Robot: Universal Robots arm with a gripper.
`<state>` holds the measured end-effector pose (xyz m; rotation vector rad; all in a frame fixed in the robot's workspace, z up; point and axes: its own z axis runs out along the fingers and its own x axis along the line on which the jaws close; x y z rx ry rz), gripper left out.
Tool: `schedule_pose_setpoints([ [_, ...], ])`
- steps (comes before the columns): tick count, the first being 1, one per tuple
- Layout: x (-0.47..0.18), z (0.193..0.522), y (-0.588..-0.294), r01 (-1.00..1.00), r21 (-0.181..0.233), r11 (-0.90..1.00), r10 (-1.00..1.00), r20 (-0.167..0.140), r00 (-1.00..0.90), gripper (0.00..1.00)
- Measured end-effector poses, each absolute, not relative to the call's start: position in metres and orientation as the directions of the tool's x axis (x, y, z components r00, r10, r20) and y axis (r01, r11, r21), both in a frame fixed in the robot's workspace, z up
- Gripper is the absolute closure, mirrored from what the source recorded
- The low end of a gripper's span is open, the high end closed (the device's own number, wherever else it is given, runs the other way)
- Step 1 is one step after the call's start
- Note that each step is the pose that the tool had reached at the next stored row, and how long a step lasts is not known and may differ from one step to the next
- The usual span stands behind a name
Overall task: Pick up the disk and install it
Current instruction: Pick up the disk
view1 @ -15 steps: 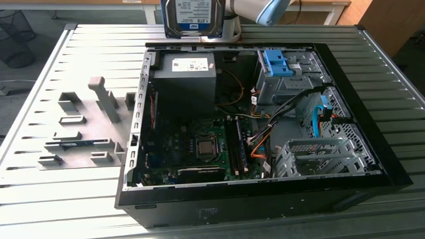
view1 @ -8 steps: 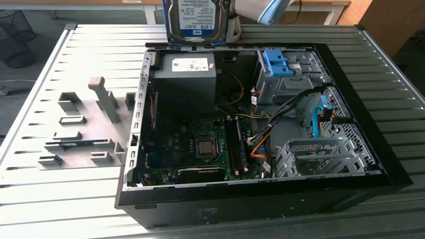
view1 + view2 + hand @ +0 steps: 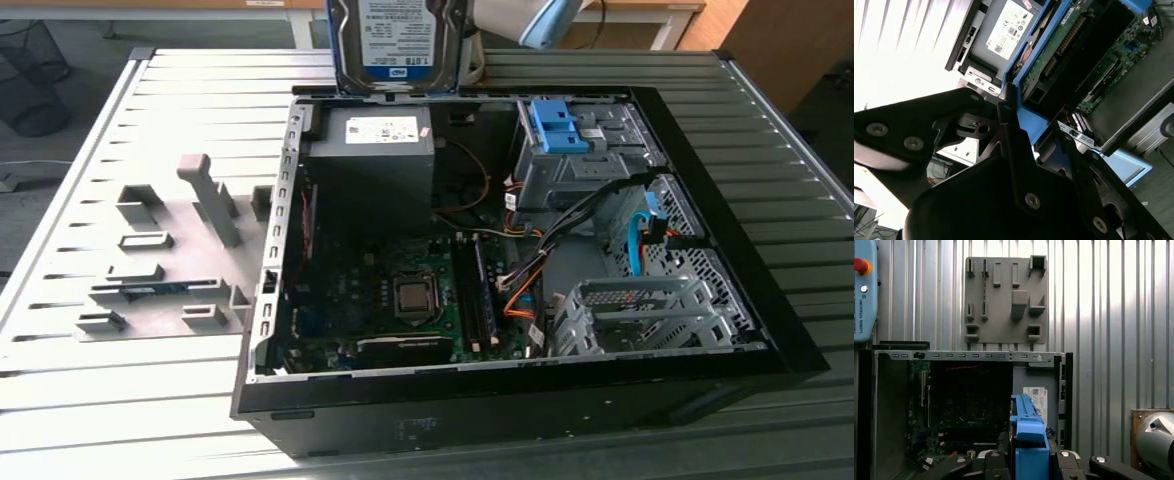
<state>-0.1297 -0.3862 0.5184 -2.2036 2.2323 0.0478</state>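
— Risks first: what do we fear?
— From the exterior view's left: the grey fixture plate (image 3: 167, 260) lies right beside the case, no trouble. The disk (image 3: 398, 40) hangs upright above the case (image 3: 494, 95) at its far rim, over the power supply (image 3: 374, 135). The gripper (image 3: 1029, 462) is clamped on its blue bracket (image 3: 1030, 125). We judge it might slip, knock the rim, or snag the cables (image 3: 594, 205) near the drive cage (image 3: 641, 305).
— Writing?
— White-and-blue label on the disk, white sticker on the supply; we leave the print unread.
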Motion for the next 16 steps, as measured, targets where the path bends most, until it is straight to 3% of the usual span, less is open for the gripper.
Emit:
schedule_pose_setpoints([
  [16, -0.095, 0.519, -0.386, -1.0, 0.019, 0.013, -1.0, -0.025, -0.013, 0.64],
])
